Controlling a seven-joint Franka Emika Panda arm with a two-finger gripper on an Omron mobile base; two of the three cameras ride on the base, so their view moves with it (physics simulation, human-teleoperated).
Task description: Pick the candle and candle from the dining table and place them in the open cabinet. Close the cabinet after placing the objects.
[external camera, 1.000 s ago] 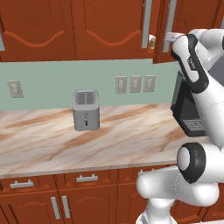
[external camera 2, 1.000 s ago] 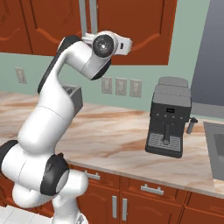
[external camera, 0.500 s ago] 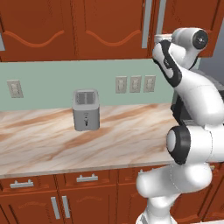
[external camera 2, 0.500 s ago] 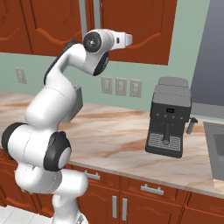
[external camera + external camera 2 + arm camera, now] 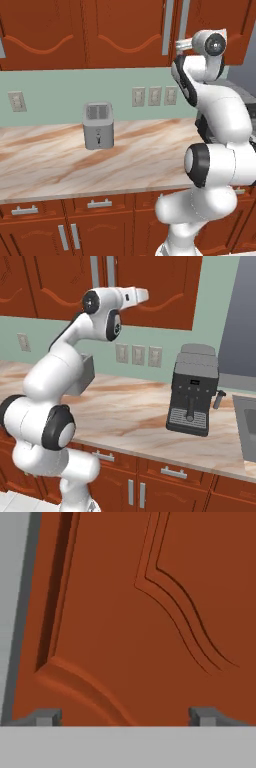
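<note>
— Where is the gripper (image 5: 125,716)?
— Raised before the cabinet (image 5: 125,612) door, fingers (image 5: 47,716) spread wide, nothing between them.
— Any writing?
— None readable on the toaster (image 5: 98,125) or coffee machine (image 5: 192,389).

The marble counter (image 5: 50,165) spans the lower half of both base views, bearing a grey toaster (image 5: 98,125) at centre-left and a black coffee machine (image 5: 192,390) at right.

Toaster (image 5: 98,125) set on the counter (image 5: 60,165) against the back wall, coffee machine (image 5: 193,390) further right on it, wall outlets (image 5: 154,95) between them, cabinet (image 5: 100,30) mounted above, drawers (image 5: 100,203) fitted beneath the counter
</note>
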